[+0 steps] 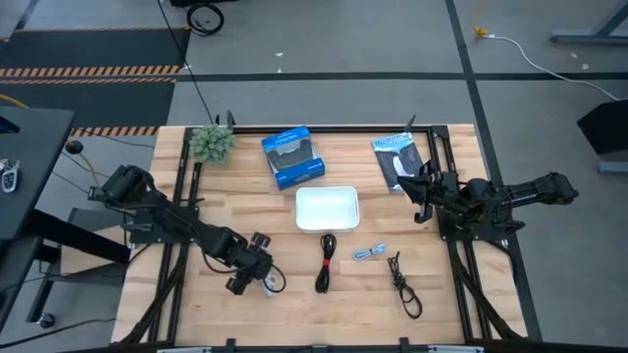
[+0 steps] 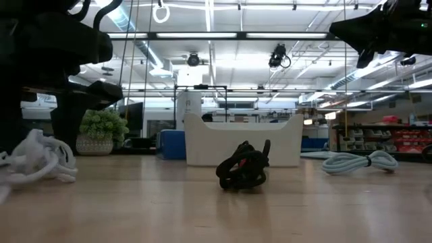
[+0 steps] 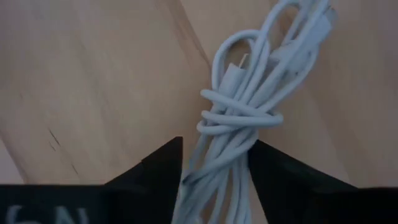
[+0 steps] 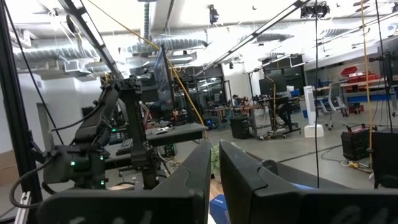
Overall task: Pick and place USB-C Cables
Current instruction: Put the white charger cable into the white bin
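My left gripper (image 1: 253, 277) is down near the table's near edge, closing on the white cable bundle (image 3: 249, 93), which also shows in the low view (image 2: 37, 162). The black cable with the red band (image 1: 327, 265) lies on the wood in front of the white tray (image 1: 327, 224). The short light blue-grey cable (image 1: 369, 253) lies to its right. The dark cable (image 1: 402, 284) rests nearer the near edge. My right gripper (image 4: 214, 168) is shut and hovers above the table's right side, near the black-and-white packet (image 1: 397, 160). My left gripper is closing on the white cable bundle between its two fingers (image 3: 158, 171), just past the wrapped waist, on the strands of one end (image 3: 214, 165). Several strands run between the fingers, which point down from above and lie across the bundle. The bundle rests on the table.
A blue box (image 1: 292, 157) and a small green plant (image 1: 211, 144) sit near the far edge. The black frame rails (image 1: 182, 211) run along both sides of the table. Bare wood lies between the tray and the left arm.
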